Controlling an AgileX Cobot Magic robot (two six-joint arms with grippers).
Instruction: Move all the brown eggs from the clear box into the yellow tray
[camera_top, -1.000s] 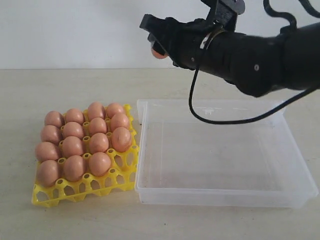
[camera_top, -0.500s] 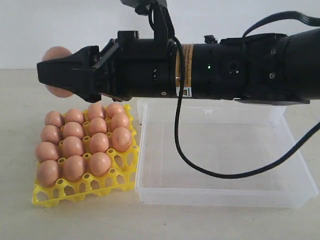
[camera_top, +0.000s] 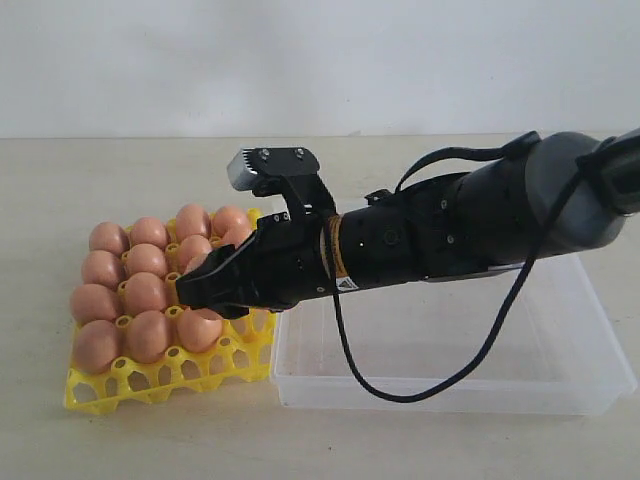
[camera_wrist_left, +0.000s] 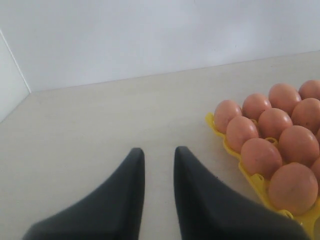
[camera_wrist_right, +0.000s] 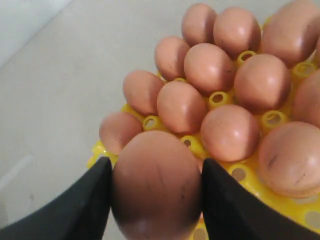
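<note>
Whereas it hovered high before, the right end effector (camera_top: 196, 290) now sits low over the yellow tray (camera_top: 150, 385), gripping a brown egg (camera_wrist_right: 156, 187).

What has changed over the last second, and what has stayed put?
The right gripper, still shut on a brown egg, swung left from high over the clear box and came down low over the yellow tray. The seated eggs, tray and box did not move.
</note>
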